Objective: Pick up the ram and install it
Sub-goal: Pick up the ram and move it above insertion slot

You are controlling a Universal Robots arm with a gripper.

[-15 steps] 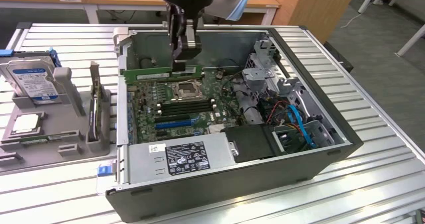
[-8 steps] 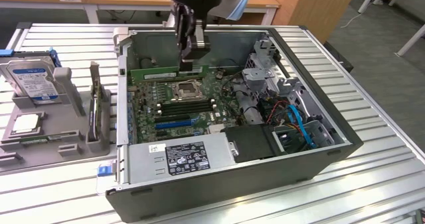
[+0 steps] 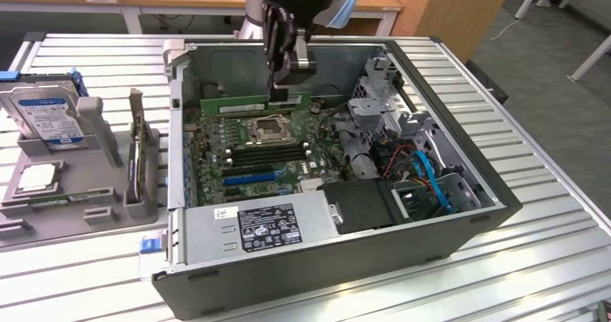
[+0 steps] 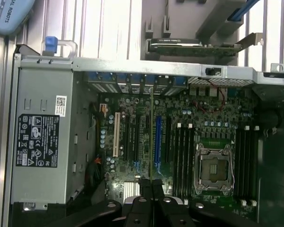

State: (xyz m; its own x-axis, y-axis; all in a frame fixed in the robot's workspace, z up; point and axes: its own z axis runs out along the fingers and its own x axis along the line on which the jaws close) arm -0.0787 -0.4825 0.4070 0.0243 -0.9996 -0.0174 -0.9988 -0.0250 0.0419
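The ram (image 3: 234,106) is a long thin green stick held level, on its long edge, above the expansion slots of the motherboard (image 3: 248,161) inside the open computer case (image 3: 420,250). My gripper (image 3: 283,95) comes down from above and is shut on the stick near one end. In the wrist view the ram (image 4: 152,132) appears edge-on as a thin green line running out from between my black fingers (image 4: 141,203). It hangs over the board beside a blue slot (image 4: 157,142). The black memory slots (image 4: 183,151) lie beside the processor socket (image 4: 213,168).
A grey holder tray (image 3: 96,193) on the exterior view's left carries a hard drive (image 3: 46,114), a square silver processor (image 3: 38,177) and an upright card (image 3: 139,150). The power supply (image 3: 257,225), a drive cage (image 3: 382,100) and blue cables (image 3: 434,182) crowd the case.
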